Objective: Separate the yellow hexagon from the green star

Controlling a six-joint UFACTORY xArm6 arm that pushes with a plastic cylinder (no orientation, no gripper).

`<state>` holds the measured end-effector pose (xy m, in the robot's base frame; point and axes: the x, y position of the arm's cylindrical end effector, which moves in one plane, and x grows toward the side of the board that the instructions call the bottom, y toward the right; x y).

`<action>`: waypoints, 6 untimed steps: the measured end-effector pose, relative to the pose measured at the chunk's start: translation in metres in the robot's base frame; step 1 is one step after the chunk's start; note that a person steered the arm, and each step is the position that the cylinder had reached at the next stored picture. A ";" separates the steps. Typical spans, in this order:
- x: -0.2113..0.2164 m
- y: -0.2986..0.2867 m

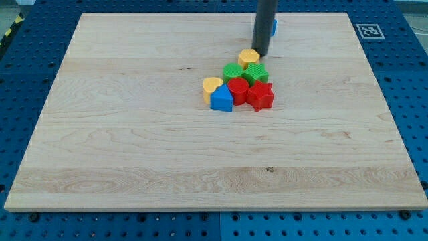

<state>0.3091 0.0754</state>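
The yellow hexagon (248, 57) sits at the top of a tight cluster of blocks near the board's upper middle. The green star (255, 73) lies just below it, touching it. My tip (259, 53) is at the hexagon's upper right edge, touching or nearly touching it. The dark rod rises from there out of the view's top.
The cluster also holds a green round block (232, 71), a red round block (237, 89), a red star (261, 96), a yellow heart (212, 86) and a blue block (221, 100). Another blue block (273, 27) sits partly hidden behind the rod. The wooden board (134, 134) lies on a blue perforated table.
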 end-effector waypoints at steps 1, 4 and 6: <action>-0.003 -0.047; 0.025 0.010; 0.077 0.053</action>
